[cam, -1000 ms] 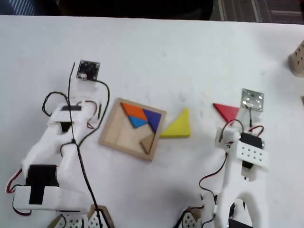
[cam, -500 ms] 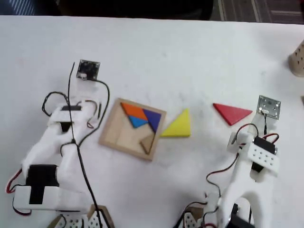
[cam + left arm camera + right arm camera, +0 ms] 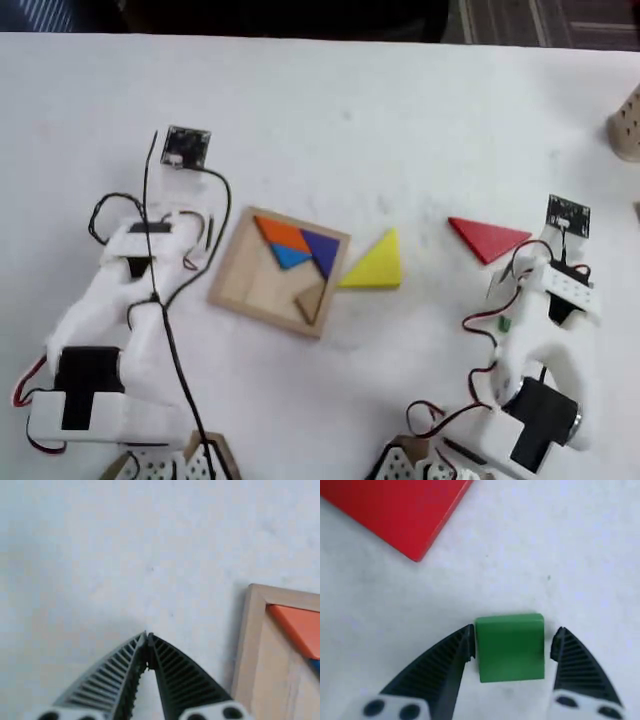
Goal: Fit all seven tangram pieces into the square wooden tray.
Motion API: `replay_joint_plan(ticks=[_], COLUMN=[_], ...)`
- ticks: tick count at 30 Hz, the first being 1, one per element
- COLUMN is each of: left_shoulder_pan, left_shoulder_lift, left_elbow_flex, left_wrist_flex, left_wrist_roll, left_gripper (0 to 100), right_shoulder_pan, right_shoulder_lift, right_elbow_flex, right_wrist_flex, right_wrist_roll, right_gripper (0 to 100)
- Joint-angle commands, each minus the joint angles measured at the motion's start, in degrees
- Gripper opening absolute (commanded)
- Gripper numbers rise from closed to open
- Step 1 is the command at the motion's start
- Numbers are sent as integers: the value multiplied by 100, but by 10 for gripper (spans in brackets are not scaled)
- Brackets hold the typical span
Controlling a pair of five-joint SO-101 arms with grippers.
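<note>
- The right end effector (image 3: 514,630) stands open astride the green square (image 3: 510,647), which lies flat on the tabletop (image 3: 350,130) close to that arm's base. One finger seems to touch the square's edge while the other stands off. Closing from this uneven start could shove or spin the square before the second finger arrives, so the piece skids out instead of being caught.
- I cannot tell whether the fingertips touch the tabletop. Set too low they could scrape and stall. Set too high they might pinch only the top edge (a thin piece gives little to hold) and drop it on the way.
- The yellow triangle (image 3: 377,264) lies just beside the tray (image 3: 222,272), between it and the green square. A low carry could knock it against the rim or nudge the tray.
- The tray already holds the orange piece (image 3: 280,233), blue piece (image 3: 292,256), purple piece (image 3: 322,250) and a wood-coloured piece (image 3: 313,297), with bare floor left on its near side. A square set down askew could ride up on a neighbour and take room the big triangles need.
- The left end effector (image 3: 147,637) is closed on nothing, over bare tabletop just beside the tray's rim. Two arms meeting at the tray could collide.
- The red triangle (image 3: 488,238) lies farthest off, well apart from the tray. A careless swing of the right arm could sweep it farther.
</note>
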Motion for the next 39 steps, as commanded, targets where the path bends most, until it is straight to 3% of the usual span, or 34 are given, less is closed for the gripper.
replay_joint_plan(ticks=[1,11,18,28,39], left_shoulder_pan=[101,84,75,66,57], left_shoulder_lift=[-295,-286,-277,-277,-277], left_elbow_flex=[-44,-35,-44,-44,-44], left_wrist_flex=[-141,-141,-149,-158,-158], left_wrist_roll=[-79,-88,-88,-97,-97], left_gripper=[23,23,23,23,23], right_shoulder_pan=[-22,-13,-4,-110,-1385], right_shoulder_lift=[163,831,840,426,-1200], right_elbow_flex=[-299,-958,-967,-976,-967], right_wrist_flex=[-101,593,629,919,2457], right_wrist_roll=[308,360,334,352,158], right_gripper=[245,234,15,31,31])
